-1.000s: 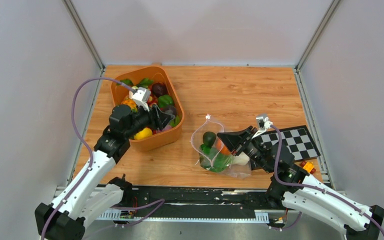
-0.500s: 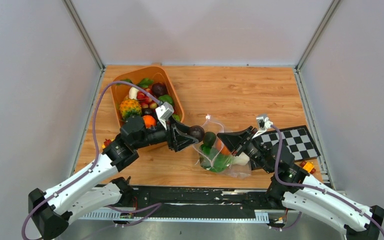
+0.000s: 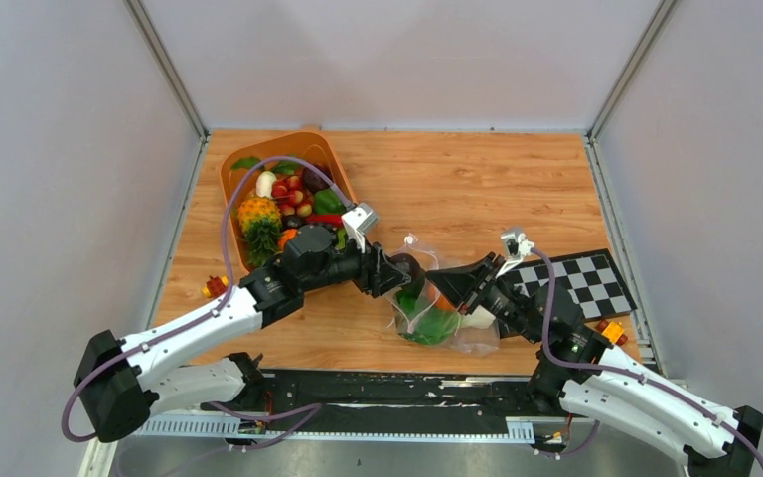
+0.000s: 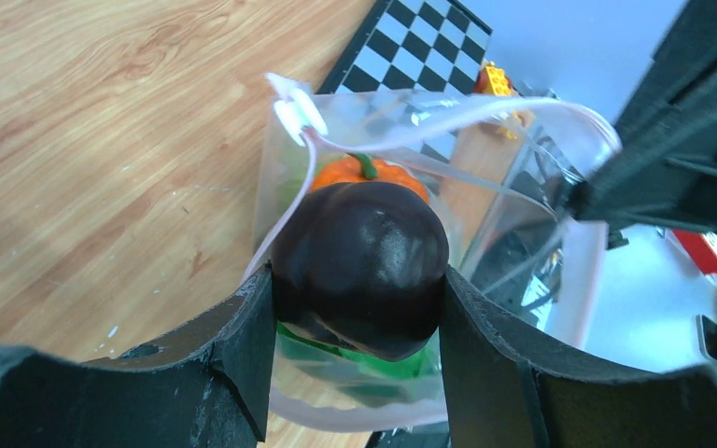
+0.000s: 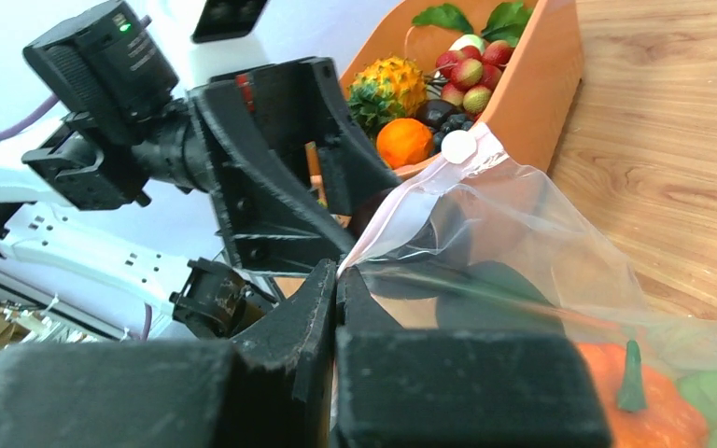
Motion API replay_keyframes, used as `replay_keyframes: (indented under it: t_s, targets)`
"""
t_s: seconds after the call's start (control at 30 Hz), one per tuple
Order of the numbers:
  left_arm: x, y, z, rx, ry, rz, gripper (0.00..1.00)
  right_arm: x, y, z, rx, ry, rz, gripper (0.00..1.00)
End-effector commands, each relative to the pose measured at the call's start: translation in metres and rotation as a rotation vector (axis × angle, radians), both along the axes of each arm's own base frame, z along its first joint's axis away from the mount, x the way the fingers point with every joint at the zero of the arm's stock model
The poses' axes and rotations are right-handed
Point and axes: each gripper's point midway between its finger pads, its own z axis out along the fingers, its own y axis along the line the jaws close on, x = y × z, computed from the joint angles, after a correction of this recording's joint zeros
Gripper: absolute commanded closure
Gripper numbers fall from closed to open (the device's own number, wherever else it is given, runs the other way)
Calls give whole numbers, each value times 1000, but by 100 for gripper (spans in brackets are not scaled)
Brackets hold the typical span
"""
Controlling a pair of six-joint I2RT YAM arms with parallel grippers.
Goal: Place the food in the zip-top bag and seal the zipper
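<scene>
**When Two Work as One: Prop and Deliver**

Because the right tool (image 5: 336,280) is pressed together on the pinkish zipper strip (image 5: 401,205), the clear crinkly zip-top bag (image 5: 532,252) stands agape on the wooden desk (image 3: 477,189). The left tool (image 3: 397,271), partly spread, pinches a dark glossy round toy fruit (image 4: 359,252) right at that mouth, above the orange and green toy pieces (image 3: 434,322) inside, apparently ready for dropping.

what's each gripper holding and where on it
Left gripper: dark glossy round toy fruit, clamped across its sides. Right gripper: clear plastic zip-top bag, pinched at its pinkish mouth edge.
</scene>
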Motion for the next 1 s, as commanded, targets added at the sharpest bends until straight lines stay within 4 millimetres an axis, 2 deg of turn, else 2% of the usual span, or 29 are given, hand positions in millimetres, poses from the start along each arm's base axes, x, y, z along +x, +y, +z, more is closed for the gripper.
replay_keyframes:
  t_s: [0.0,0.3,0.47,0.57,0.7,0.77,0.97]
  targets:
    - [13,-15,23,-79,-26,48,60,-13,6,31,40,-90,79,100]
    - [-4,-41,32,-139,-49,-74,55,-13,11,26,13,-96,96,100]
    - [4,-47,20,-115,-35,-32,54,-16,11,31,43,-112,112,100]
    - [8,-54,7,-97,-21,-8,46,-17,9,34,79,-109,107,100]
    - [14,-63,1,-112,-17,22,39,-17,2,38,141,-106,85,100]
    - [16,-67,-2,-110,-9,31,33,-16,0,39,152,-105,73,100]
    - [13,-64,8,-112,-40,31,19,-10,-11,36,142,-92,10,100]
